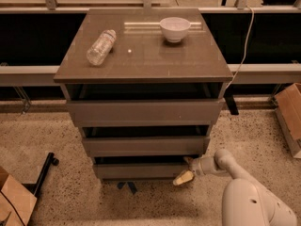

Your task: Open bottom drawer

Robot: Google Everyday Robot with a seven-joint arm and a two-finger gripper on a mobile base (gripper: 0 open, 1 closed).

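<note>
**Grey-brown cabinet, speckled floor**

The cabinet top (141,60) is glossy grey-brown, and the bottom drawer (136,171) has the same plain grey-brown front, with a dark brown gap above it. The bowl (175,28) is white; the bottle (100,47) is clear with a pale cap. The floor (42,135) is beige, speckled with dark flecks. The gripper (186,169), at the bottom drawer's right end, is off-white like the arm (247,199) — its lower fingertip (183,177) is pale yellow. A box (290,111) is cardboard brown, and a cable (245,44) is white.

No legible text, label or number anywhere
</note>
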